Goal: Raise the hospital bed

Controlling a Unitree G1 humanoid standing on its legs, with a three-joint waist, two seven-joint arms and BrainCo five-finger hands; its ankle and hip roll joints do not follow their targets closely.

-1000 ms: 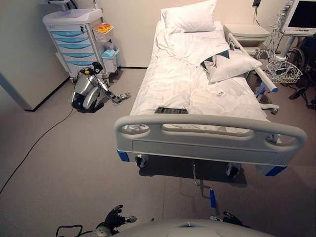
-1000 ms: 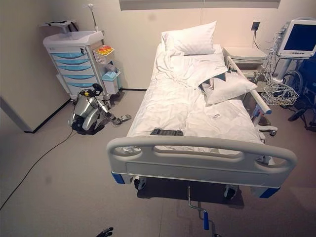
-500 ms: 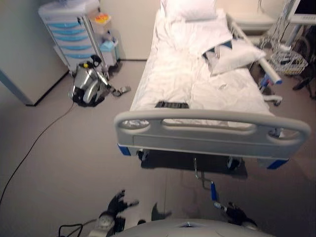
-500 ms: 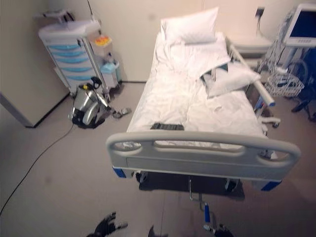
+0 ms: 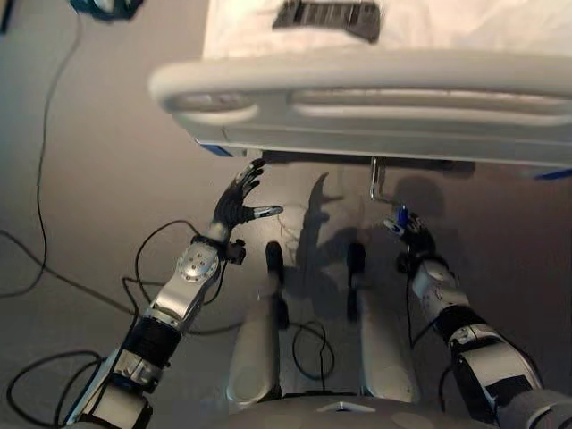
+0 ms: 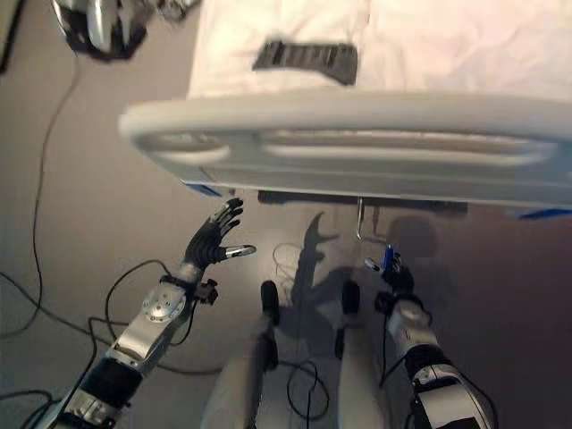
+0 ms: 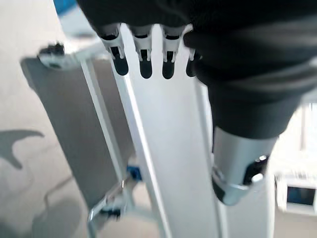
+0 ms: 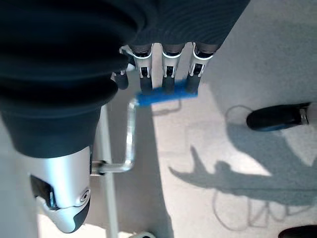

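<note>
The hospital bed's grey footboard (image 5: 357,85) spans the top of the eye views, with white sheets and a black remote (image 6: 304,55) behind it. Under it a bent metal crank (image 8: 130,134) hangs down and ends in a blue grip (image 5: 401,215). My right hand (image 5: 413,239) is at that grip. In the right wrist view its straight fingers (image 8: 168,74) reach over the blue grip (image 8: 153,96), tips above it, and are not curled round it. My left hand (image 5: 234,207) is open with fingers spread, held above the floor just below the footboard's left corner.
Blue bumpers (image 5: 210,149) mark the bed's lower corners. Another silver robot (image 6: 98,22) lies on the floor at the far left. A thin black cable (image 5: 40,134) runs across the floor on the left.
The camera has tilted down and come close to the bed's foot. Both arms have come into view, the right hand arriving at the crank's blue grip and the left lifting toward the footboard.
</note>
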